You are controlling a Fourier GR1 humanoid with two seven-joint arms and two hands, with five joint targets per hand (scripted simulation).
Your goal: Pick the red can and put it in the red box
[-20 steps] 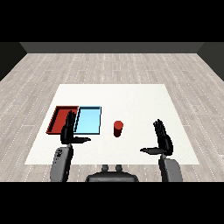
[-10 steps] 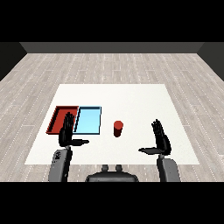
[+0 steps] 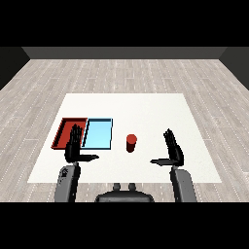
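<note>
Red can [image 3: 131, 143] upright on the white table [image 3: 146, 107], near the middle of its front half, untouched by either hand. Just right of the light blue tray [image 3: 98, 133], apart from it by a narrow strip of bare table. Red tray [image 3: 65, 130] directly left of the light blue tray, the 2 side by side with long edges touching or nearly so; both lying flat, nothing visible inside either.

Left hand [image 3: 74, 146] raised over the front edge of the red tray, overlapping the seam between the 2 trays, fingers straight and pointing away, thumb stretched out to the right; released, holding nothing. Grey left forearm [image 3: 67, 182] rising from the lower left.

Right hand [image 3: 173, 150] to the right of the can, well apart from it, fingers straight and angled up and slightly left, thumb spread out toward the can; likewise released and holding nothing. Grey right forearm [image 3: 182, 185] rising from the lower right.

Can between the 2 hands, somewhat nearer the right one. Grey plank floor [image 3: 126, 73] around the table, dark wall beyond.
</note>
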